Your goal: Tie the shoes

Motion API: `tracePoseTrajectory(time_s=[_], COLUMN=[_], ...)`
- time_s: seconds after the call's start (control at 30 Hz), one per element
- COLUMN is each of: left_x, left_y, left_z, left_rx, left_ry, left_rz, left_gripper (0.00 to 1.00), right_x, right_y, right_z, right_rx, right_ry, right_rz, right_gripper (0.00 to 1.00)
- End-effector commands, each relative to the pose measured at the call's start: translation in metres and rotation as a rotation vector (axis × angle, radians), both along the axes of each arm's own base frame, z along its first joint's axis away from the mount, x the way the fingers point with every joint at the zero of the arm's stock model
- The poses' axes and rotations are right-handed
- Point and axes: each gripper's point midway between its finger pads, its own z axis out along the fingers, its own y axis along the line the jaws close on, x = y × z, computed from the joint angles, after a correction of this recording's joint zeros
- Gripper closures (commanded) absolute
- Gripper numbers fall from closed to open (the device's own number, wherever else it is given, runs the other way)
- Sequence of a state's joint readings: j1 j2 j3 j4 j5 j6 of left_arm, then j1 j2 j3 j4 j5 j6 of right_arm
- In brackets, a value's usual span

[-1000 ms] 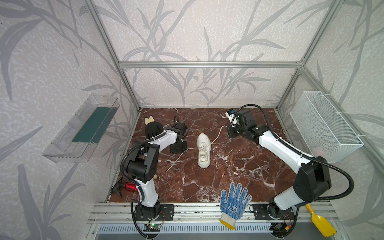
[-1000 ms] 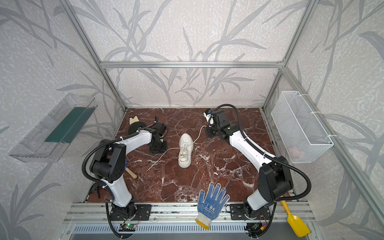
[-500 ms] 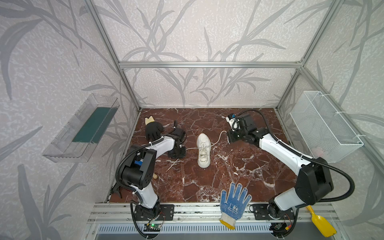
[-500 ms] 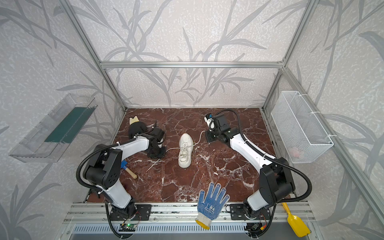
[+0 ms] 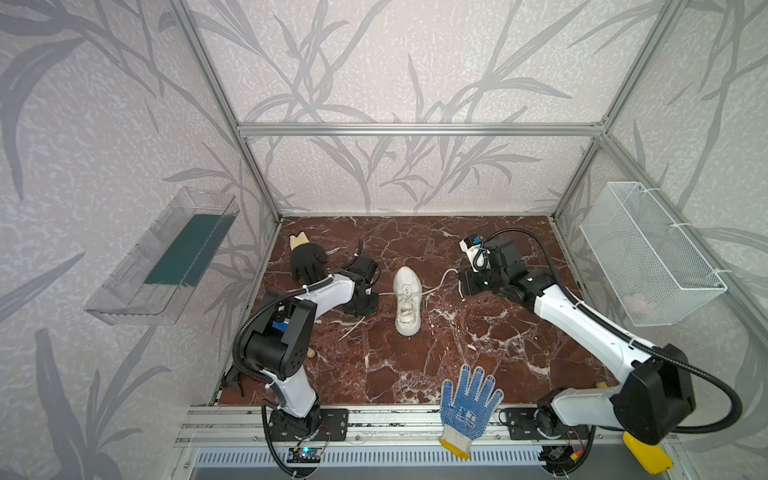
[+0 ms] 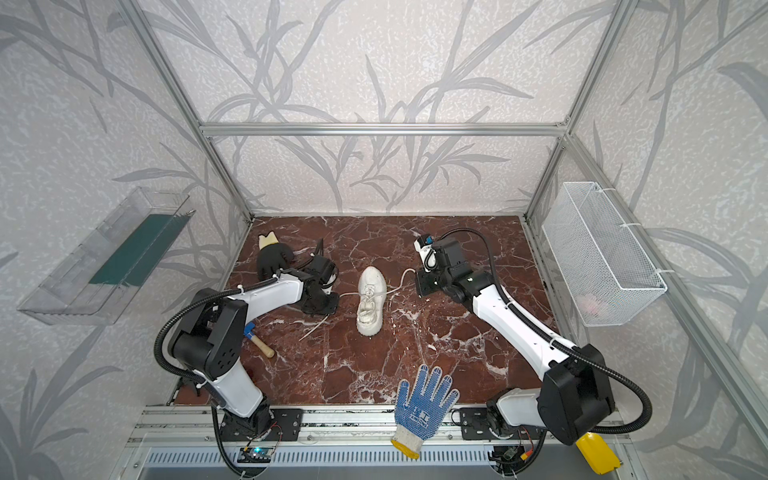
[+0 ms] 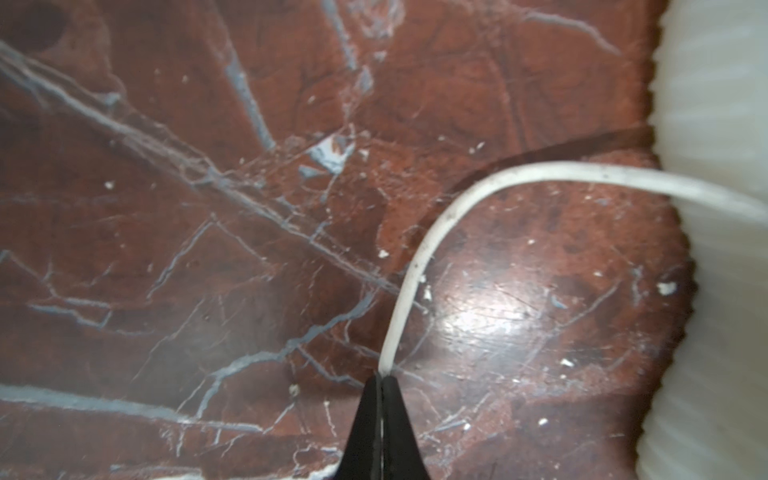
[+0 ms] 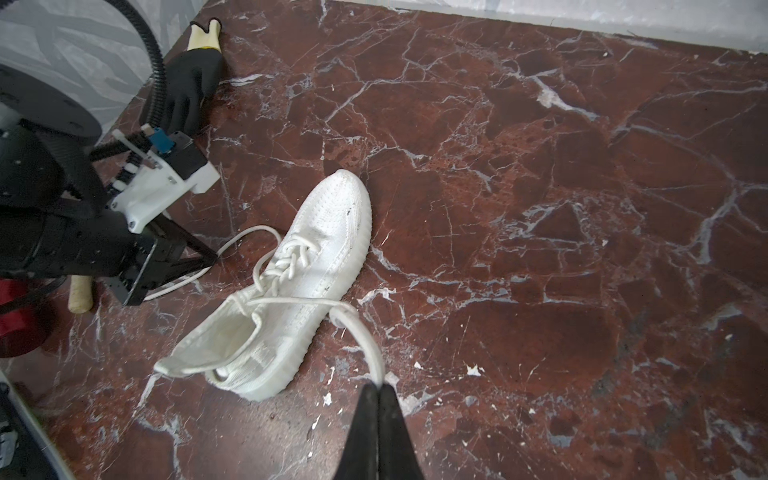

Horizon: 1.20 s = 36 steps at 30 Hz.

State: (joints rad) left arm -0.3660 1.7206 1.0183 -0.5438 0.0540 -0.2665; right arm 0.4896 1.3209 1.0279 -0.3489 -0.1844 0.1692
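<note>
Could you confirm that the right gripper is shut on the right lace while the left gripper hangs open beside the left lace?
Not quite: the left gripper is shut on the left lace too, as the left wrist view shows. The right gripper is indeed shut on the right lace.

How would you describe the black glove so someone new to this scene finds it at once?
Start with the red marble tabletop and go to its far left corner. The black glove lies flat there, its cream cuff pointing away from the camera. The only other glove, at the near edge, is white with blue dots.
</note>
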Motion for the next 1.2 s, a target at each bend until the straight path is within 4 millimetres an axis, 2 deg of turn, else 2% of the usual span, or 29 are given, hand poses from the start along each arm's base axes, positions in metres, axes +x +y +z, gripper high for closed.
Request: tracePoseTrajectory(time_s=[0.0, 0.13, 0.27, 0.3, 0.37, 0.5, 0.6, 0.67, 0.83, 1.03, 1.17], left_x=[0.027, 0.040, 0.048, 0.049, 0.055, 0.058, 0.057, 0.057, 0.072, 0.081, 0.083], left_y=[-0.006, 0.003, 0.004, 0.002, -0.003, -0.011, -0.011, -0.014, -0.025, -0.018, -0.001], left_z=[0.053, 0.087, 0.100, 0.103, 0.110, 0.128, 0.129, 0.128, 0.135, 0.130, 0.136], left_rx=[-0.016, 0.024, -0.021, -0.034, -0.067, -0.127, -0.123, -0.146, -0.219, -0.178, -0.128], left_ry=[-0.153, -0.207, -0.213, -0.217, -0.227, -0.153, -0.093, -0.084, -0.135, -0.097, -0.096], left_rz=[-0.033, -0.018, -0.008, -0.015, -0.008, 0.038, 0.082, 0.105, 0.132, 0.125, 0.154], left_gripper=[1.00, 1.00, 1.00, 1.00, 1.00, 1.00, 1.00, 1.00, 1.00, 1.00, 1.00], right_x=[-0.005, -0.006, 0.005, 0.006, 0.004, -0.004, -0.006, -0.008, -0.004, 0.014, 0.017], right_y=[0.008, 0.009, -0.008, -0.009, 0.002, 0.023, 0.022, 0.021, 0.022, 0.003, -0.010], right_z=[0.007, 0.000, 0.005, 0.010, 0.020, 0.058, 0.069, 0.070, 0.077, 0.081, 0.080], right_rx=[0.065, 0.032, -0.080, -0.092, -0.069, -0.024, -0.019, -0.009, 0.000, -0.106, -0.161], right_ry=[-0.021, 0.015, -0.017, -0.027, -0.021, 0.012, 0.005, -0.018, -0.153, -0.216, -0.225], right_rz=[0.006, 0.014, -0.046, -0.043, 0.021, 0.091, 0.079, 0.084, 0.117, 0.025, -0.029], right_gripper=[1.00, 1.00, 1.00, 1.00, 1.00, 1.00, 1.00, 1.00, 1.00, 1.00, 1.00])
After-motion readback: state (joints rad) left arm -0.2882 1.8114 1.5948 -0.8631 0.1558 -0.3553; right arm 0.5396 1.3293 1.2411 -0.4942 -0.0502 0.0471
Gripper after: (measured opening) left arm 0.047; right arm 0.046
